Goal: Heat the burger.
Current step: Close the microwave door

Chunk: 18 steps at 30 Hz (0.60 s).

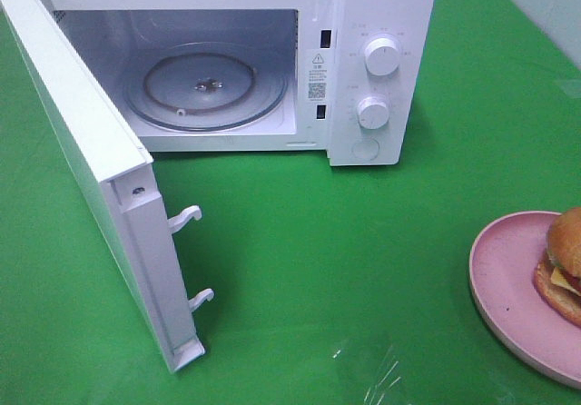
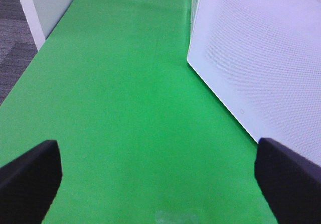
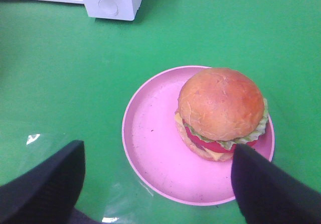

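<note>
Microwave [image 1: 372, 69] open at upper left; burger [image 1: 565, 264] on pink plate [image 1: 504, 282] at right edge.
The door [image 1: 91, 169] swings out lower left (latch hooks exposed), leaving bare green cloth [image 1: 345, 269] between. Left gripper [image 2: 158, 176] and right gripper [image 3: 155, 181] jaws both apart, holding nothing.

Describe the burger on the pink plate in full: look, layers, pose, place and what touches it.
The burger is round, with a domed golden-brown top bun that looks lightly cracked and glossy. Below it show green lettuce, a red layer, yellow cheese and a paler bottom bun. It sits upright, resting on the pink plate, off-centre toward one rim. The plate lies on the green table cover, to the right of the open microwave. Nothing else touches the burger; the right claw hangs open above the plate.
</note>
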### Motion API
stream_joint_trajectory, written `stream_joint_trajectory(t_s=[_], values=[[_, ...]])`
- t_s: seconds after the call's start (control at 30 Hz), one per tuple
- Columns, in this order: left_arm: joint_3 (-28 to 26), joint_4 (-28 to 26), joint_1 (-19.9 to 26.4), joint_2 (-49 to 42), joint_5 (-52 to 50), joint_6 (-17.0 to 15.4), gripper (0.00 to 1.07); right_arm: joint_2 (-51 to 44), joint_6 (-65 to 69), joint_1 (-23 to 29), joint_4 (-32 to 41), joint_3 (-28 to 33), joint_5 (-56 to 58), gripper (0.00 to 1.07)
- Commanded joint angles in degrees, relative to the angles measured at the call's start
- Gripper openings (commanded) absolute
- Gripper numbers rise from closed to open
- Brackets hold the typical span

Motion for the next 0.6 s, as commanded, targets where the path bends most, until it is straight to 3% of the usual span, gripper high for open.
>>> stream_joint_trajectory(t_s=[0.03, 0.3, 0.6], values=[[0.1, -0.3, 0.1, -0.3, -0.2, -0.1, 0.96, -3.4, -2.0, -2.9, 2.1, 1.1, 0.1, 0.76], [0.1, -0.3, 0.1, -0.3, -0.2, -0.1, 0.96, -13.3, -3.2, -10.4, 3.8, 3.1, -0.9, 0.76], [0.1, -0.3, 0.1, -0.3, -0.2, -0.1, 0.96, -15.1, -3.3, -12.4, 3.8, 3.1, -0.9, 0.76]])
